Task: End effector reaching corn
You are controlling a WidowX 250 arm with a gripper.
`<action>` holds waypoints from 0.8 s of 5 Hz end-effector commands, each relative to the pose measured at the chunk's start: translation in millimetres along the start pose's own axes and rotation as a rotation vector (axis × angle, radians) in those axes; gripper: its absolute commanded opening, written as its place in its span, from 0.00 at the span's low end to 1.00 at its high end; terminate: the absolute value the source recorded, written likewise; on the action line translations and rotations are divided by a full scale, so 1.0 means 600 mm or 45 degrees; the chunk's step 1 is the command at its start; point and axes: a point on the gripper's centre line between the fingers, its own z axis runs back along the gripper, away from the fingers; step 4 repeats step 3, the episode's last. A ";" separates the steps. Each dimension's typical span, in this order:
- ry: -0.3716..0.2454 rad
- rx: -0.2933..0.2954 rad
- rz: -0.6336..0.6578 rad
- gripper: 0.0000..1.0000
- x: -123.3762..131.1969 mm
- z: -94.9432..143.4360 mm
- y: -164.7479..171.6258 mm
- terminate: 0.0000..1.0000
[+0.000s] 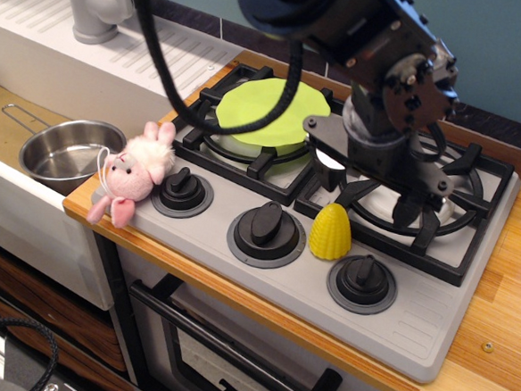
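The yellow toy corn (330, 231) stands upright on the grey stove front, between the middle knob (267, 232) and the right knob (362, 281). My black gripper (364, 185) hangs over the right burner grate (437, 221), behind and a little right of the corn. It does not touch the corn. Its two fingers are spread apart, with nothing between them. The left fingertip (322, 161) is above and behind the corn.
A lime-green plate (271, 111) lies on the back left burner. A pink plush toy (137, 171) sits at the stove's left edge by the left knob (182, 190). A steel pot (67, 153) is in the sink at left. The black cable loops over the plate.
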 end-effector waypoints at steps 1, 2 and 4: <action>-0.017 -0.030 0.028 1.00 0.003 0.021 -0.003 0.00; -0.023 0.014 0.019 1.00 -0.010 0.027 0.003 0.00; -0.035 0.024 0.004 1.00 -0.015 0.027 0.012 1.00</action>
